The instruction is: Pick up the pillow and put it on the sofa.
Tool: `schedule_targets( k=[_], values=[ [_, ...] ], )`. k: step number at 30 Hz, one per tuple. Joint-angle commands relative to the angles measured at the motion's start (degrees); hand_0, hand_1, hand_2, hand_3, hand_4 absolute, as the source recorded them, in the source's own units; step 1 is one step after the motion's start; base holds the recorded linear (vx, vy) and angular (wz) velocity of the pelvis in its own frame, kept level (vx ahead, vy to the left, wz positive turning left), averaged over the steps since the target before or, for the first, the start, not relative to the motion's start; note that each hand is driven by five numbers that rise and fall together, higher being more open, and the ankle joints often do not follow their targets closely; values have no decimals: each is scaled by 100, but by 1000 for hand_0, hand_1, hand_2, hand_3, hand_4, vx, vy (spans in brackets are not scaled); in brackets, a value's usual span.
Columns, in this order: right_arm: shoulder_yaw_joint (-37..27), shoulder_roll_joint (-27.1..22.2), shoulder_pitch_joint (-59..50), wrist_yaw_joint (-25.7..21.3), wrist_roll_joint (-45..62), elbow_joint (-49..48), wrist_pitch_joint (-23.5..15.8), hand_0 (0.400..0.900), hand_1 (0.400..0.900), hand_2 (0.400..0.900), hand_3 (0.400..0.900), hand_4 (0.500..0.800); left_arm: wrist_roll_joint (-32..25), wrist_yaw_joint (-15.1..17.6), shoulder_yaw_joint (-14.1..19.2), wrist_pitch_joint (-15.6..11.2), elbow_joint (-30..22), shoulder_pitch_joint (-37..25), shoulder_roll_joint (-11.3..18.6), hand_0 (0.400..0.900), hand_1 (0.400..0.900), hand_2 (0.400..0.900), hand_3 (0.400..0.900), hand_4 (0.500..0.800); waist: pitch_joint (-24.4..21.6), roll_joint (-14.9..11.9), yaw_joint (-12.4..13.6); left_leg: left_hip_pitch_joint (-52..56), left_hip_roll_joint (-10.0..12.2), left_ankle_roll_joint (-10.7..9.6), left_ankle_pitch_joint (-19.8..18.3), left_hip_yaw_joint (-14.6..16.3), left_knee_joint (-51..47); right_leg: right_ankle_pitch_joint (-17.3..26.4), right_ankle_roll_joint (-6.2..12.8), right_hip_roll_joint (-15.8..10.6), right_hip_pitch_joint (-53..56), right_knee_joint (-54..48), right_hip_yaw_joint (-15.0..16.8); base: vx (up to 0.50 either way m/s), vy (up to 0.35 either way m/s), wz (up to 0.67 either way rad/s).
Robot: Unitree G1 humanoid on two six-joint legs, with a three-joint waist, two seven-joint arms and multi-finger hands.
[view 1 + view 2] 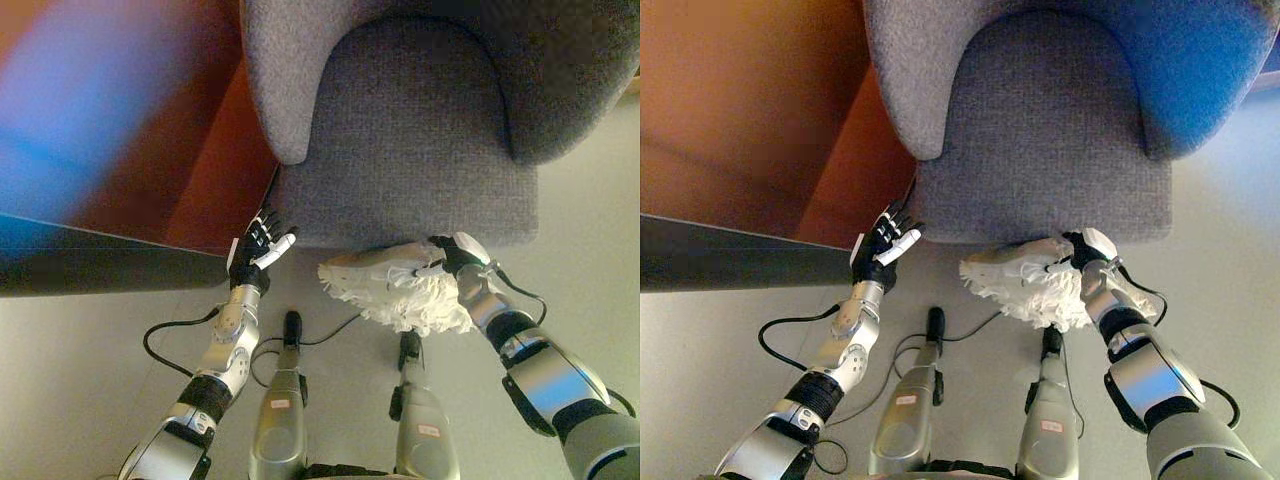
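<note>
A fluffy white pillow hangs just below the front edge of the grey sofa seat. My right hand is open at the pillow's right end and holds it up off the floor. Over at the sofa's front left corner, my left hand stands with straight fingers and holds nothing. It sits a hand's width left of the pillow.
The sofa's curved grey back and arms wrap round the seat. A reddish-brown panel and a dark ledge stand at the left. Pale grey floor lies below and to the right of the sofa.
</note>
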Motion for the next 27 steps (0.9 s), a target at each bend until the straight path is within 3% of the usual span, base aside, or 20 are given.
schedule_targets(
  k=[1,3,4,5,6,7,27],
  values=[
    [310,-188,-712,41,24,28,32,900,900,900,900,800,80,56,39,-612,-383,-468,114,900,900,900,900,800,177,-278,82,-264,-132,116,-410,-105,311,183,254,-518,-611,371,91,0,0,0],
    [288,-205,-680,74,-4,-1,24,900,900,900,900,800,96,26,72,-636,-369,-442,109,900,900,900,900,800,177,-287,80,-279,-141,119,-402,-87,304,192,254,-519,-637,374,73,0,0,0],
    [291,-206,-680,86,0,5,22,855,855,855,855,773,98,22,72,-648,-357,-442,104,900,900,900,900,800,177,-290,81,-281,-145,120,-404,-83,307,192,252,-519,-642,378,69,0,0,0],
    [290,-207,-682,100,-4,7,26,855,855,855,855,773,95,18,73,-653,-356,-440,104,900,900,900,900,800,177,-290,82,-281,-145,120,-404,-81,310,193,252,-520,-642,379,65,0,0,0],
    [291,-208,-682,119,-13,12,28,667,667,667,667,660,101,14,73,-659,-351,-441,101,900,900,900,900,800,177,-291,83,-282,-145,121,-407,-78,313,192,252,-523,-645,382,60,0,0,0],
    [296,-204,-676,127,-24,31,21,400,400,400,400,500,105,0,78,-666,-327,-450,100,900,900,900,900,800,177,-291,83,-280,-144,121,-408,-72,317,191,252,-527,-647,388,55,0,0,0],
    [136,-323,-449,-87,85,-118,-107,400,400,400,400,500,31,-15,120,-668,-320,-426,116,900,900,900,900,800,176,-295,25,1,-181,164,-487,-8,296,158,257,-541,-467,438,64,5,0,0]
  ],
)
